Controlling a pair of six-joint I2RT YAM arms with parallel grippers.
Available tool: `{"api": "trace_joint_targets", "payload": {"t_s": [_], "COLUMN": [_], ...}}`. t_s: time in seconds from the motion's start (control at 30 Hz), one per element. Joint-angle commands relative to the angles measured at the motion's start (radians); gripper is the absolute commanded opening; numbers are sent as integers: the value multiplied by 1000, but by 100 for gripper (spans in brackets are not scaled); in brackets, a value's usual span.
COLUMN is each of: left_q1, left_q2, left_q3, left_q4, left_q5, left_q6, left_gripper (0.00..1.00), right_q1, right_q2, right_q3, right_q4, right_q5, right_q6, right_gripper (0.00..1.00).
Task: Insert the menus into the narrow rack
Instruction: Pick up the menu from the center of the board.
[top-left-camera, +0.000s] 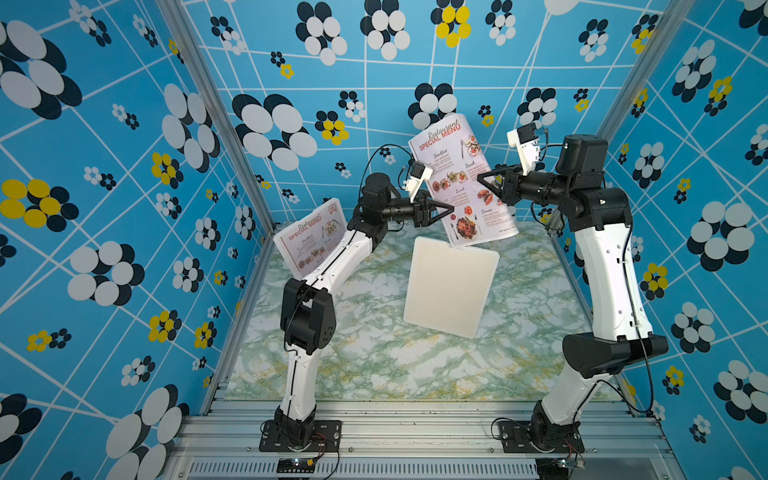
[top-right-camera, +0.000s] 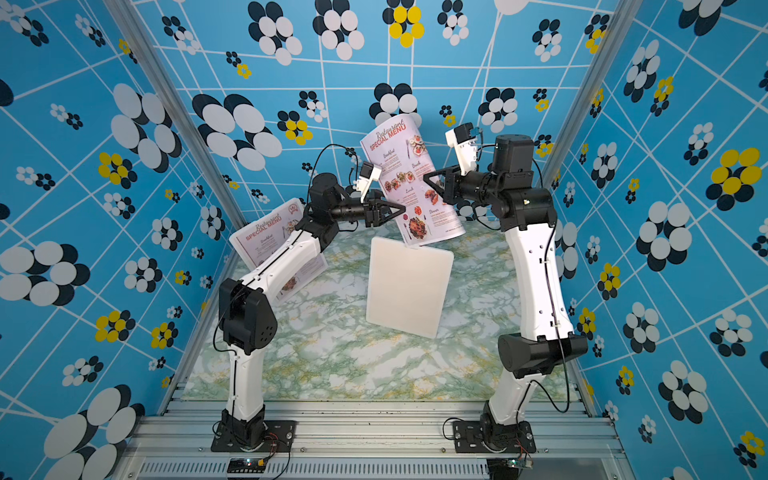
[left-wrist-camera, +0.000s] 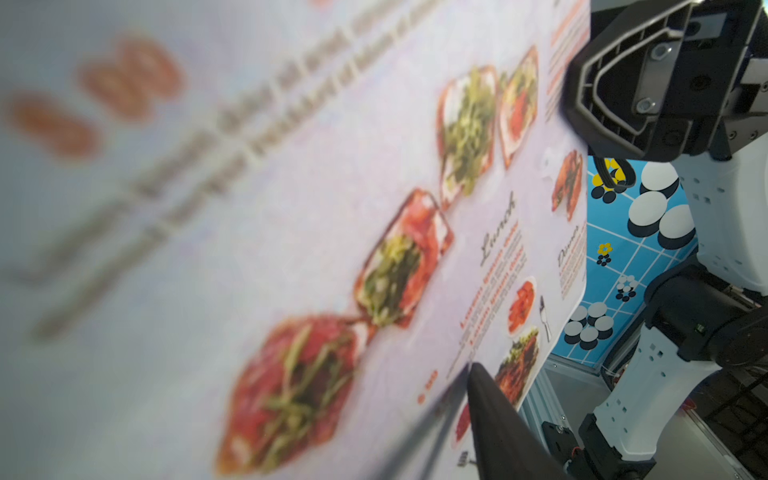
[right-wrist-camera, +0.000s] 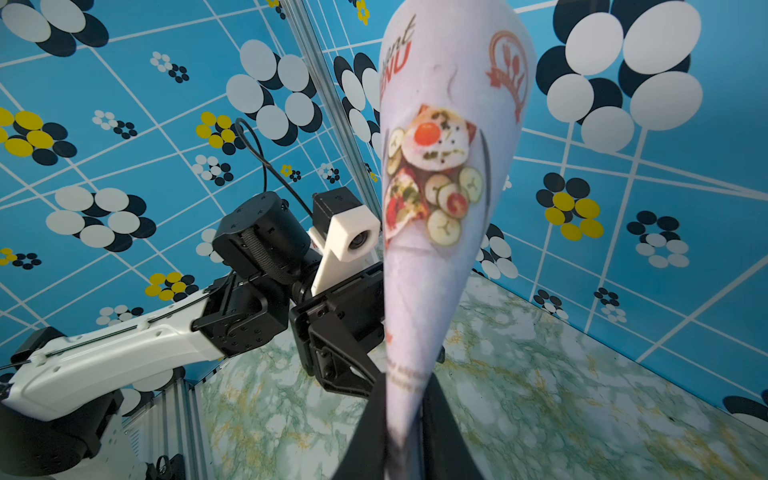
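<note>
Left fingers (top-left-camera: 448, 210), past the spare menu (top-left-camera: 309, 237) propped at the left wall, part closed at the held menu's (top-left-camera: 461, 178) left edge; grip unclear, probably steadying. Centre frame, upright, lower corner at the white rack's (top-left-camera: 451, 286) top edge, seemingly lined up for the slot; reads "Restaurant SPECIAL MENU", "Lunch", "Dinner". Right fingers (top-left-camera: 482, 180) pinched tight on its right edge.
</note>
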Motion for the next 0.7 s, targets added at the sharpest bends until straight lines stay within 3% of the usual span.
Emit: {"api": "trace_joint_targets", "payload": {"t_s": [0.0, 0.13, 0.17, 0.33, 0.67], "left_q1": [-6, -10, -11, -23, -28], "left_q2": [-50, -63, -65, -80, -70], "left_q3": [-13, -35, -35, -39, 1], "left_q4": [-14, -52, -67, -96, -182], "left_q5": [18, 9, 9, -11, -57], "left_q6": [38, 79, 91, 133, 226], "left_gripper": [47, 44, 38, 34, 28], "right_q1": [-8, -12, -12, -12, -42], "right_q2": [23, 40, 46, 76, 120], "right_q3": [25, 41, 48, 87, 130], "right_q4": [-7, -9, -13, -32, -21], "right_q5": [-24, -5, 6, 60, 48], "right_q6": [14, 16, 16, 13, 19], "right_gripper": [18, 18, 18, 18, 18]}}
